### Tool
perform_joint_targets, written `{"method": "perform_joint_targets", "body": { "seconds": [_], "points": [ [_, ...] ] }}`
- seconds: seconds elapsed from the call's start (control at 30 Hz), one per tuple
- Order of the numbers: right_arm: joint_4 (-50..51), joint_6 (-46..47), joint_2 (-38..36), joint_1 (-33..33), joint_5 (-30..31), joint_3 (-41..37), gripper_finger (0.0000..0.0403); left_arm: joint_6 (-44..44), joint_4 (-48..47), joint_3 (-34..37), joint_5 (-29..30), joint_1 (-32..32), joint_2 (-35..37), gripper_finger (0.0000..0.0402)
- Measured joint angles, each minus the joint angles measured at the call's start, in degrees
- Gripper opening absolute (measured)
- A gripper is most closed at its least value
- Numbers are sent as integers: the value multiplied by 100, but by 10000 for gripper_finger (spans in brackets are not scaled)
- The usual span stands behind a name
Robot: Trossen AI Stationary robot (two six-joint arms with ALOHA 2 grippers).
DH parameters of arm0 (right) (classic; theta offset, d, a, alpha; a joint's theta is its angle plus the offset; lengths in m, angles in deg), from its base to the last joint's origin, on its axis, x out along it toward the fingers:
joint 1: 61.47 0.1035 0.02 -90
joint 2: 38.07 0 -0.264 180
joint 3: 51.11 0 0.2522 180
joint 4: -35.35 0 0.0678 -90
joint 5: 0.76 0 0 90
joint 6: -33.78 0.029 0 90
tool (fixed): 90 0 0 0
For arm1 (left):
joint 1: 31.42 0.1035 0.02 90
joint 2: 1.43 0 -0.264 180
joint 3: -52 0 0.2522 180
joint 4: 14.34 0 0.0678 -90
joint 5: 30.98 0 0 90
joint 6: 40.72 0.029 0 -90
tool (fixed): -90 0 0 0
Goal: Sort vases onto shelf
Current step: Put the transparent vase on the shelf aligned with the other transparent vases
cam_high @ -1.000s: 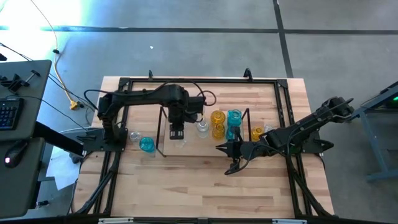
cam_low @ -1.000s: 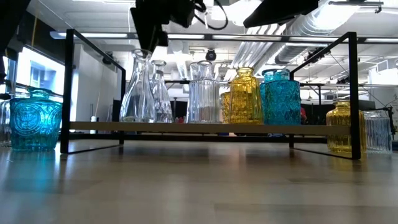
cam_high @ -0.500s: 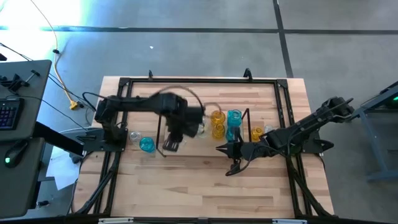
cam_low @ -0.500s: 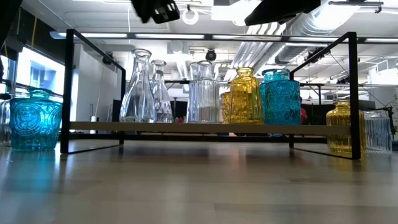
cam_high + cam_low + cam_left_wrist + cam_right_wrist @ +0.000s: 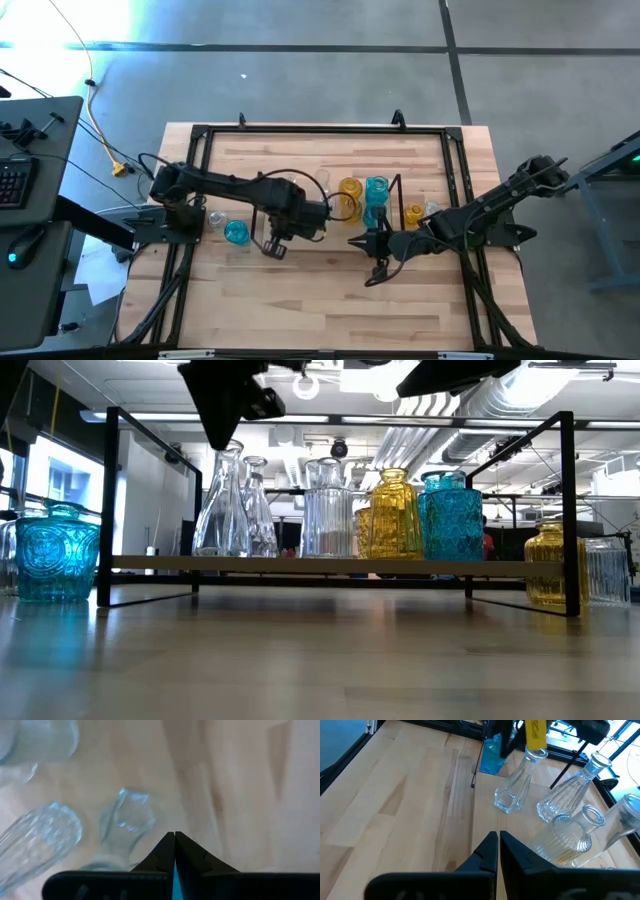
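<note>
Both tools closed: left tool (image 5: pixel 274 247) apparently overhangs the shelf's (image 5: pixel 262 246) front edge.

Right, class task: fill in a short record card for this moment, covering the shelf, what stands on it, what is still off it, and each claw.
Shelf: low flat wooden rack with black wire end frames, mid-table
On shelf: four clear glass vases, amber-yellow glass vases, two turquoise-blue glass vases
Off shelf, left end: turquoise-blue glass jar
Off shelf, right end: amber-yellow glass jar, clear ribbed glass jar
Left claw: shut, empty, above the shelf's left end
Right claw: shut, empty, in front of the shelf
</note>
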Motion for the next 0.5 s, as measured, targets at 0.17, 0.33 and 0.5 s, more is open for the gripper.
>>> {"method": "perform_joint_targets", "body": {
  "seconds": [0.17, 0.33, 0.5],
  "points": [
    [3, 0, 0, 0, 0, 0, 0, -40, -39, 170, 462, 12, 0, 0],
    [4, -2, 0, 0, 0, 0, 0, -39, -37, 212, 699, 66, 0, 0],
    [4, 1, 0, 0, 2, 0, 0, -36, -37, 212, 882, 164, 0, 0]
  ]
}}
